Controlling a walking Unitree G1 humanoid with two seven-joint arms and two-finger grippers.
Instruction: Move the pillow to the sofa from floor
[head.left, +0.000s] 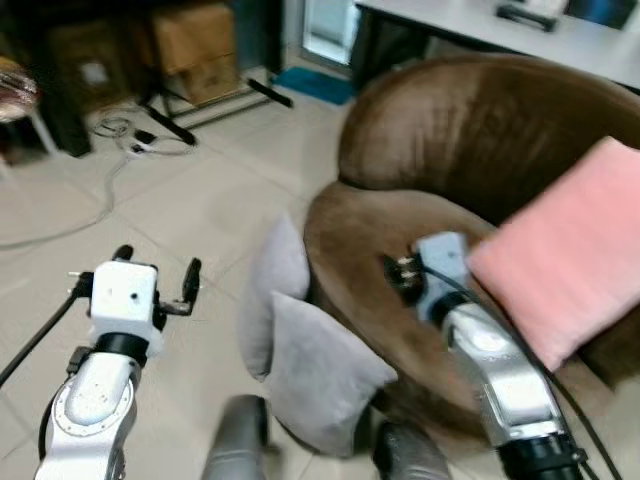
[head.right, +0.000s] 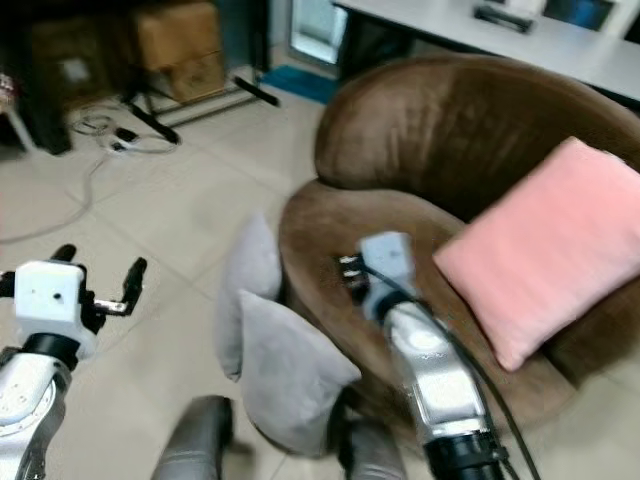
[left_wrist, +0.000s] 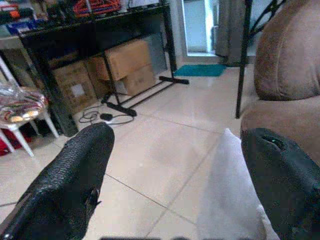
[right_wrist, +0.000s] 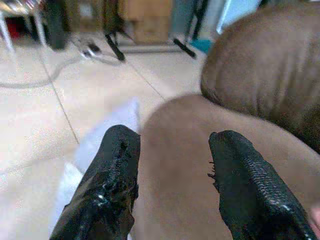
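— On the tile floor (head.left: 180, 210), against the front of the brown sofa (head.left: 470, 130): two grey pillows (head.left: 320, 370), one leaning behind the other; pink pillow (head.left: 570, 250) sits on the seat, propped on the backrest.

— Grippers?

— Right gripper (right_wrist: 172, 185) over the seat cushion, near its front edge; fingers (right_wrist: 107, 190) spread wide, nothing between them. Left gripper (head.left: 135, 275) above bare tile, beside the grey pillows; fingers (left_wrist: 70, 180) also wide apart, holding nothing.

— Background?

— Cardboard boxes (left_wrist: 125, 65) under a black rack; cable (head.left: 110, 150) across the floor.
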